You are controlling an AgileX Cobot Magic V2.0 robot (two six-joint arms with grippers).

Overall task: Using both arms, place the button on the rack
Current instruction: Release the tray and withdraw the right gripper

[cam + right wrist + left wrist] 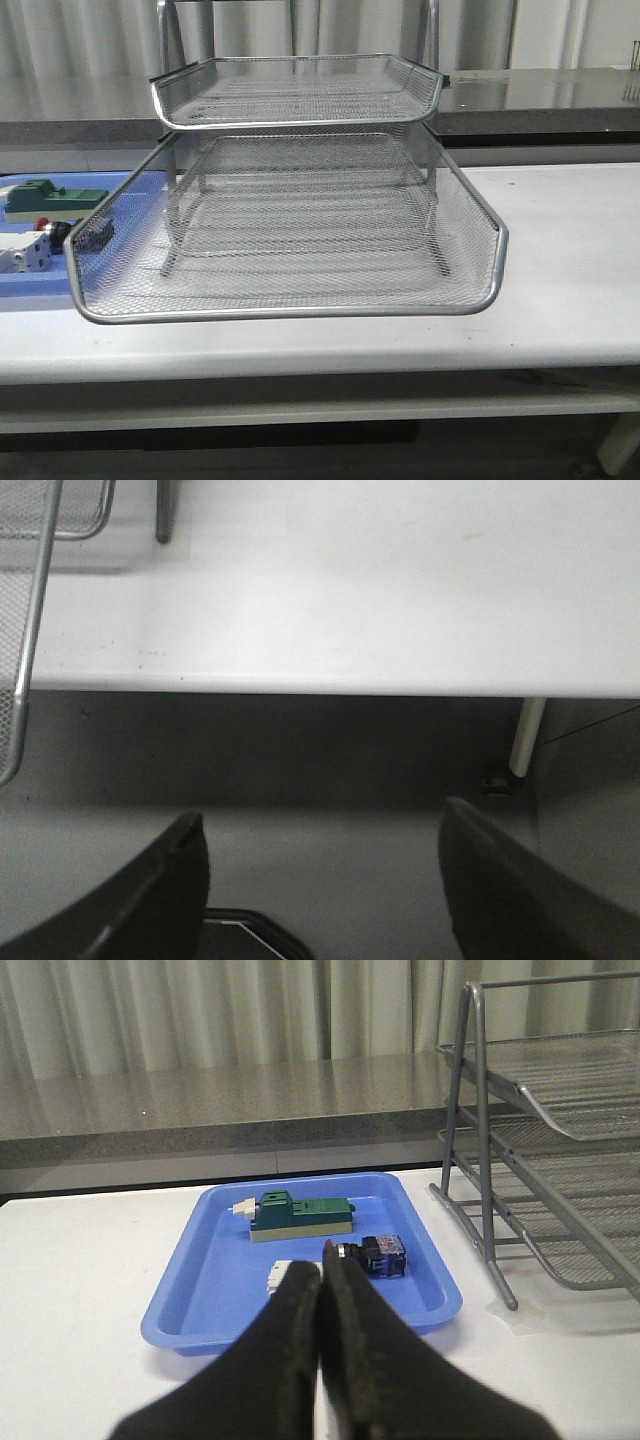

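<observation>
Button [370, 1256] first: you'll find it lying on its side in the blue tray [200, 1300], not yet touched, red head pointing toward the white part [280, 1273] and blue rear block toward the tray's rack-side wall.

Left end effector [320, 1310]: fingers pressed together with nothing between them, tips aimed at the tray from the near side and held high and well back from the button. You'd judge this a pre-grasp pose; the fingers must part before they can straddle the black collar.

Right end effector [320, 880]: fingers spread wide and empty, held off the front edge of the counter [330, 600] and looking down past it at the floor (on the move, not parked).

Moving outward on the tray, a green block [305, 1215] sits behind the button, close to it, so your approach lane from the front is free. The white part is partly hidden behind the left fingers.

Rack [290, 250] stands on the counter just beside the tray; in the front view its lower mesh tray is drawn forward, likely to offer an open landing spot. No button shows in any tier.

Progress, as a judgement: at the start, with pick, transfer and placement all outstanding.
</observation>
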